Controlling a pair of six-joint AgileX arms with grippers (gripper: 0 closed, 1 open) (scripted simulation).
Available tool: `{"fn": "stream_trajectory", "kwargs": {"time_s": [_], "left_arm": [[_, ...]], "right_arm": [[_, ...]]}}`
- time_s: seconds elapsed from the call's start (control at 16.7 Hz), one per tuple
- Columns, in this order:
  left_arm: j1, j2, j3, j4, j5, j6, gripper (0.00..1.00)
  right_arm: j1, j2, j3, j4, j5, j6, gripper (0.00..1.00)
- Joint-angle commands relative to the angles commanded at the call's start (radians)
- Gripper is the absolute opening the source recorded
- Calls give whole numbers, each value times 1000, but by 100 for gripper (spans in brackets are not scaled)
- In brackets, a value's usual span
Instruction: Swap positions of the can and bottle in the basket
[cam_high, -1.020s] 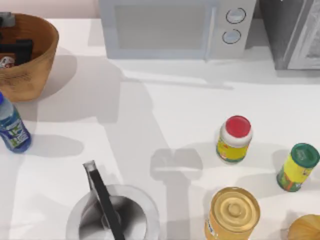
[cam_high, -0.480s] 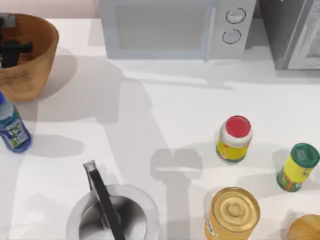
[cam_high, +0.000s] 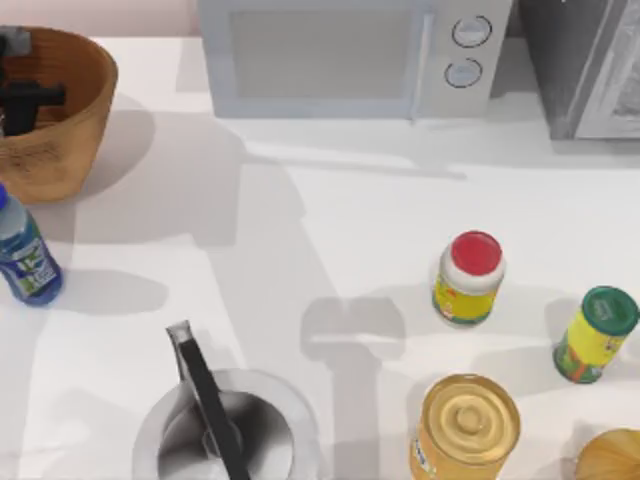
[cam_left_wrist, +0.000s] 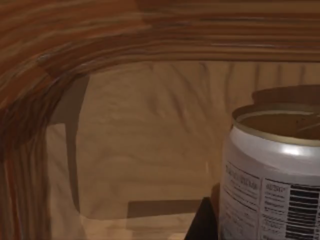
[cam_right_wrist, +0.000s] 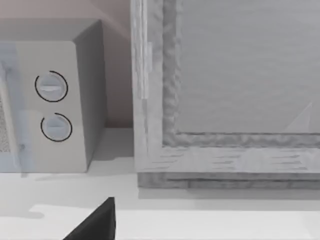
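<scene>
Wicker basket (cam_high: 70, 120) at the surface's far left holds our left gripper (cam_high: 22, 100) beside the can (cam_left_wrist: 272, 175); we cannot tell its finger state. Nearer us, outside, stands the bottle (cam_high: 25, 255).

round woven wicker basket (cam_high: 70, 120): was orange-brown, ribbed
small cylindrical can (cam_left_wrist: 272, 175): was white with black print and a barcode, dull gold top
small clear plastic bottle (cam_high: 25, 252): was bluish, blue label with white and green marks
boxy microwave (cam_high: 340, 55): was pale grey
squat plastic jar (cam_high: 468, 278): was yellow-labelled, red-capped
slim plastic jar (cam_high: 596, 334): was yellow, green-capped
big round tin (cam_high: 466, 428): was yellow, gold-lidded
</scene>
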Motion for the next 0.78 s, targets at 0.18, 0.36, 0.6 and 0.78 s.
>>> {"fn": "stream_trajectory", "kwargs": {"time_s": [0.18,0.36,0.6,0.78], "left_arm": [[0,0,0,0,0,0,0],[6,-68,-39,-1,-7,-14,0],[-6,-213,-160,78,-11,-17,0],[-15,-430,-354,184,-19,-28,0]], "right_arm": [[0,0,0,0,0,0,100],[0,0,0,0,0,0,100],[0,0,0,0,0,0,100],[0,0,0,0,0,0,100]]}}
